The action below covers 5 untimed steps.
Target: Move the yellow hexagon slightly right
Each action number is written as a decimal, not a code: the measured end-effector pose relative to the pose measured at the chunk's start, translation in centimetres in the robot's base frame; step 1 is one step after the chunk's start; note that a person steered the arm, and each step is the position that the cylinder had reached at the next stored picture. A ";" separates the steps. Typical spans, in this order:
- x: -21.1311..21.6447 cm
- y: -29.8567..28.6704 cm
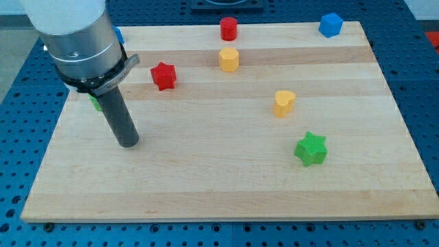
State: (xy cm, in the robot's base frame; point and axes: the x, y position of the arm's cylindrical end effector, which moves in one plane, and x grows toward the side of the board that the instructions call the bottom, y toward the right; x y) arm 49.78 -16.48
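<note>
Since the yellow hexagon (229,60) must go right, my tip (128,143), a bare rod holding nothing, sits well apart at its lower left, past the red star (164,75).

Yellow hexagon (228,59) sits flat near the board's top; untouched.

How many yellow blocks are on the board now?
2: the yellow hexagon near the top centre, just below the red cylinder, and a yellow heart right of centre. The arm may hide others at left.
</note>
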 end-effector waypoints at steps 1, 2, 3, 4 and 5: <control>0.0 4.6; 0.0 6.1; 0.0 6.1; -1.3 6.3; -4.9 9.3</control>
State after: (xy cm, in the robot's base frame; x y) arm 44.88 -7.22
